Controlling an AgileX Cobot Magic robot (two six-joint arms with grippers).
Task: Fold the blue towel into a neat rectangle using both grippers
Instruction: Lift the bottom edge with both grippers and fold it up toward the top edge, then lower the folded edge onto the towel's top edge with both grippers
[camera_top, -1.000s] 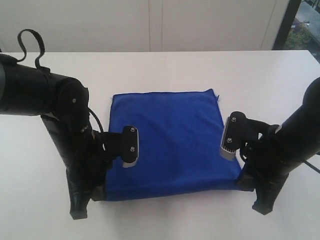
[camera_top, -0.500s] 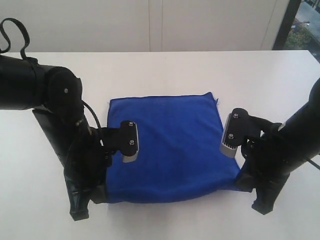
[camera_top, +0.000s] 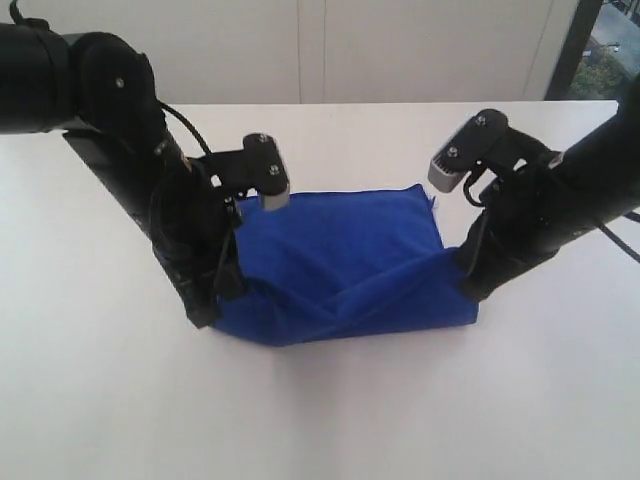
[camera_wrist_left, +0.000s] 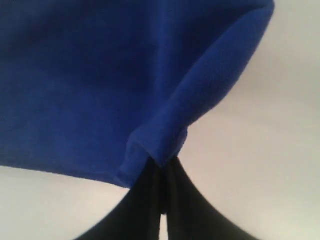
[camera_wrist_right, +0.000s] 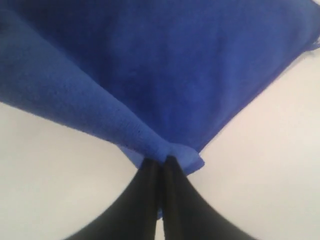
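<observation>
Corners of the blue towel (camera_top: 340, 260) nearest the exterior camera are both pinched; our left gripper (camera_top: 212, 308) is clenched on the left one, our right gripper (camera_top: 470, 288) on the right one, and each wrist view shows the jaws closed on bunched cloth; the held edge runs across between our arms, sagging in the middle, raised off the white surface (camera_top: 330, 410); the towel's far part rests on the surface beyond both grippers; we judge the fold must carry the held edge evenly toward that far edge.
</observation>
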